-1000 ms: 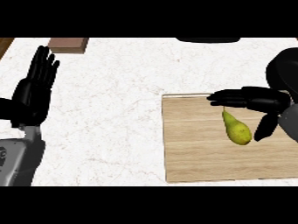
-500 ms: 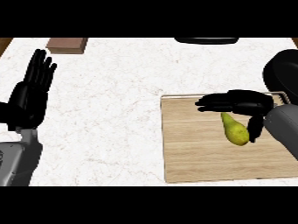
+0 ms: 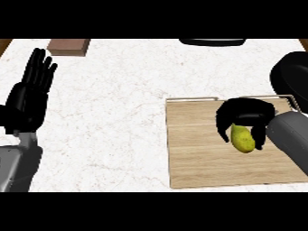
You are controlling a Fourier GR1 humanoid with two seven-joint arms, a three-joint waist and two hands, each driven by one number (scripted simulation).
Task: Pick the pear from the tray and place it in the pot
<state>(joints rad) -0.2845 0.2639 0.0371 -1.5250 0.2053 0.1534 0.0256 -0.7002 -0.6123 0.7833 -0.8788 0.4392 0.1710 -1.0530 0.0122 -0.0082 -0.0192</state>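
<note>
the right hand point(image 3: 244, 118) has come down over the pear point(image 3: 243, 138) on the wooden tray point(image 3: 196, 158), fingers now curling round its top. the grasp looks begun; the black pot point(image 3: 301, 81) waits just beyond. the left hand point(image 3: 30, 97) rests open.

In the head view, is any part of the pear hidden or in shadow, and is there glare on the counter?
Head view: the right hand curls over the pear and hides its upper end, while the lower part shows evenly lit yellow-green; the white counter shows no glare, only faint marbling; the wooden tray is evenly lit; the black pot is cut off by the right edge.
</note>
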